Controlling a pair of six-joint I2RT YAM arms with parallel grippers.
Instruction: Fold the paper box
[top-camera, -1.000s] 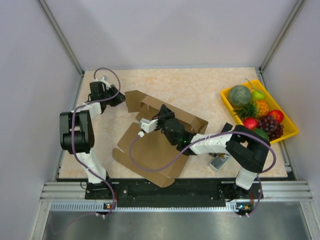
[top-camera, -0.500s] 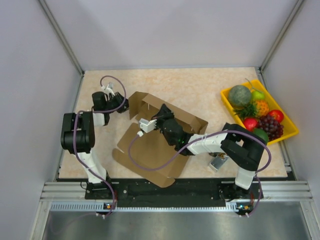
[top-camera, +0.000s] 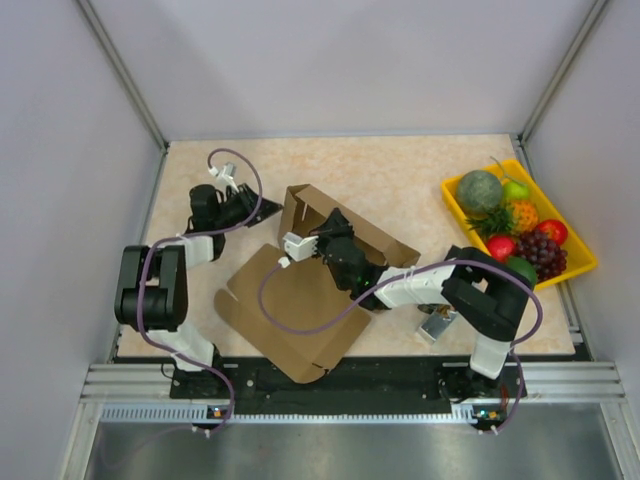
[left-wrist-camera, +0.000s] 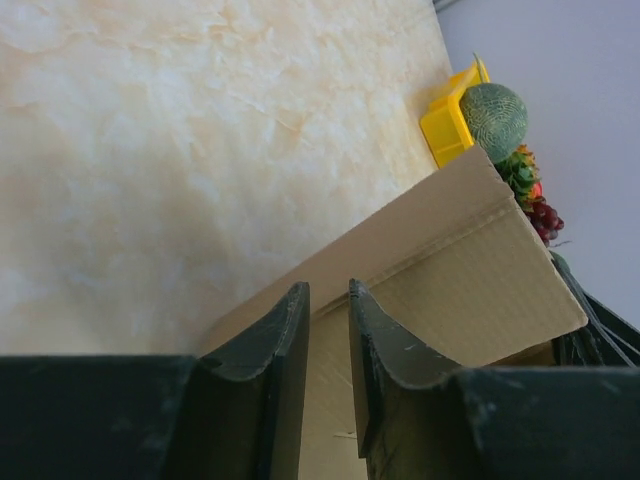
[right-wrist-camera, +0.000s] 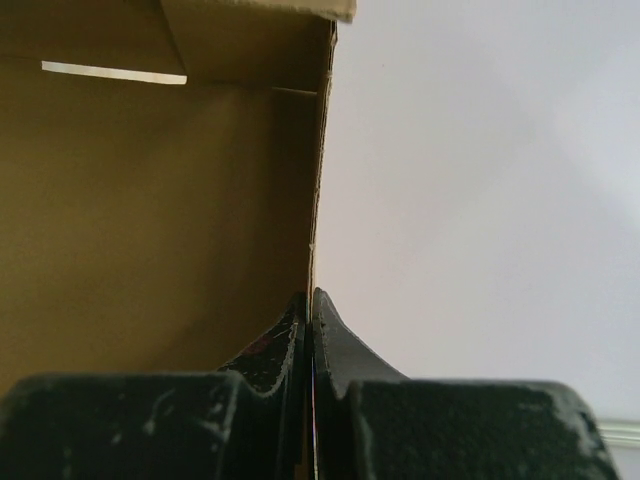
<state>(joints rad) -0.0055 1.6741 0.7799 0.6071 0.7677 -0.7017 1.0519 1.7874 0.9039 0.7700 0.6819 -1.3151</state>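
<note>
The paper box (top-camera: 290, 305) is a brown cardboard sheet lying half flat mid-table, with its far wall and left end flap (top-camera: 298, 205) raised. My right gripper (top-camera: 322, 232) reaches over the sheet. In the right wrist view the gripper (right-wrist-camera: 310, 295) is shut on the thin edge of the box's upright wall (right-wrist-camera: 150, 200). My left gripper (top-camera: 265, 208) sits just left of the end flap. In the left wrist view its fingers (left-wrist-camera: 327, 292) stand a narrow gap apart with nothing between them, and the cardboard flap (left-wrist-camera: 450, 260) rises just beyond the tips.
A yellow tray (top-camera: 580, 262) of plastic fruit stands at the right edge, also seen in the left wrist view (left-wrist-camera: 445, 125). A small metallic object (top-camera: 435, 326) lies near the right arm's base. Grey enclosure walls border the table.
My left gripper has swung right, from the table's left side up to the box's end flap. The flap has turned more upright and the flat sheet has slid slightly toward the near left.
</note>
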